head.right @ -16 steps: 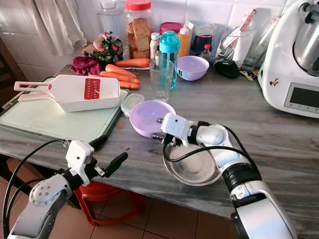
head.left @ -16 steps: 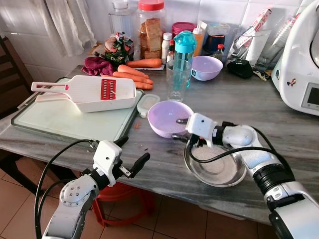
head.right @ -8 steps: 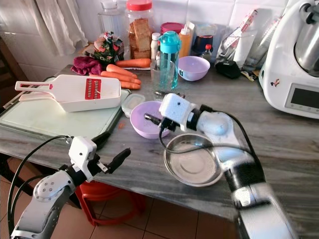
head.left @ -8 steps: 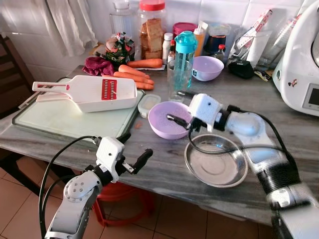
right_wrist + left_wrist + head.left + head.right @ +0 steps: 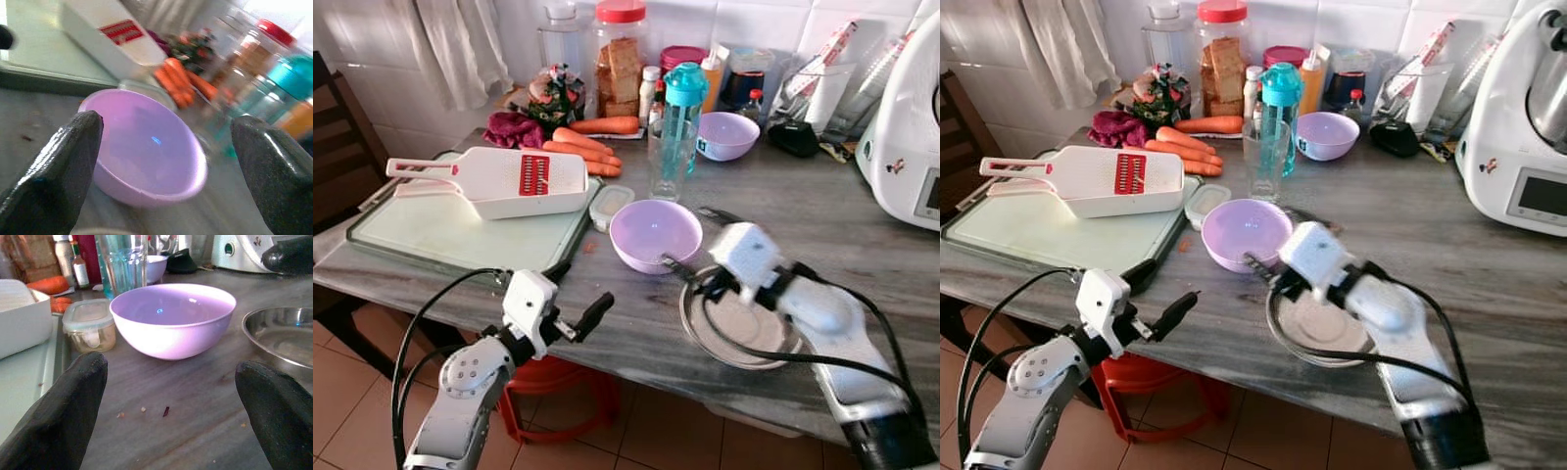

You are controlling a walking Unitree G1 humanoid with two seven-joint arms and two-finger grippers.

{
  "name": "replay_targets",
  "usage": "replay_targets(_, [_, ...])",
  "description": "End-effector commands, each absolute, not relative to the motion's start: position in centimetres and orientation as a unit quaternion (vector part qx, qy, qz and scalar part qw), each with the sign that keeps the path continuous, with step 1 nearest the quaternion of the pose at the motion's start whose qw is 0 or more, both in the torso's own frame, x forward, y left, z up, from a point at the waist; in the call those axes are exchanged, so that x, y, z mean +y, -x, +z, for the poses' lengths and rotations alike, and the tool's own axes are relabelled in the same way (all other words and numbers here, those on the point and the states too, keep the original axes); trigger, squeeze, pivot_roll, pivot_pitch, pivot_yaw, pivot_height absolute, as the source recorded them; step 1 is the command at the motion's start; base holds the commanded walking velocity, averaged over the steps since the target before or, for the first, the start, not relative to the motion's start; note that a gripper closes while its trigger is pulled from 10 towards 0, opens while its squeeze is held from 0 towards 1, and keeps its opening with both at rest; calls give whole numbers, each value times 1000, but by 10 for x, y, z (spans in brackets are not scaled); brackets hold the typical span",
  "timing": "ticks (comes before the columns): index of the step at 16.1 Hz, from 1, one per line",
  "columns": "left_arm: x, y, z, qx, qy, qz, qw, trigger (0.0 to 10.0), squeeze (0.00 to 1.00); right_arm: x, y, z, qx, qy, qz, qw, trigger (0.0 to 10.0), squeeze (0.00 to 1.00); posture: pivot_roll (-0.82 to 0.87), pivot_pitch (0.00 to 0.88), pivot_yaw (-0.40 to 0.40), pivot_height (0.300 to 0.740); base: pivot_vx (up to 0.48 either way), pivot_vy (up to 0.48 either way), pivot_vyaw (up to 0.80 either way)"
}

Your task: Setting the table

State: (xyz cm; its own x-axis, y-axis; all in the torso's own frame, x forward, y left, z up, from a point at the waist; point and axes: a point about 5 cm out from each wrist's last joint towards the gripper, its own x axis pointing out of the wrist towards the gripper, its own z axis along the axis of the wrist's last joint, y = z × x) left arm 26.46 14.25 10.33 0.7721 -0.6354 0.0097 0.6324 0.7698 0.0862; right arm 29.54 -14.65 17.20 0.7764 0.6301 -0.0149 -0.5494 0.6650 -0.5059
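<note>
Right arm has pulled back from the lilac bowl.

Your left gripper (image 5: pixel 576 315) hovers at the table (image 5: pixel 862 225) edge, jaws spread, empty. The lilac bowl (image 5: pixel 656 233) sits beside the steel plate (image 5: pixel 734 328). Your right gripper (image 5: pixel 685 269), jaws spread, has withdrawn over the plate; neither dish is held yet.

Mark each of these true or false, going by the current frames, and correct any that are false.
1. The purple bowl is empty. True.
2. The right gripper is shut on the bowl's rim. False: its fingers are open and hold nothing.
3. The steel plate lies on the counter beside the bowl. True.
4. The grater stands inside the bowl. False: it rests on the cutting board.
5. The left gripper is open, at the counter's front edge. True.
6. The carrots lie on the plate. False: they lie at the back of the counter.
</note>
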Motion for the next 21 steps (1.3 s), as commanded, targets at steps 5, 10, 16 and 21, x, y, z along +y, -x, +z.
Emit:
replay_targets(5, [147,-268,102,-18,-48,-343,938,10000,0,-161,-279,166,-30,174,196,965,10000,1000,-67,0,15,740,0,0,0])
replay_targets(10, [142,-270,100,-17,-49,-349,936,10000,0,-151,-259,136,30,154,136,978,10000,1000,-76,0,23,740,0,0,0])
replay_targets(16, [143,-274,102,-20,-56,-353,934,10000,0,-160,-267,117,118,79,83,986,10000,1000,-75,0,32,740,0,0,0])
replay_targets(21, [143,-270,101,-20,-54,-352,934,10000,0,-155,-272,109,168,59,80,981,10000,851,-56,0,23,740,0,0,0])
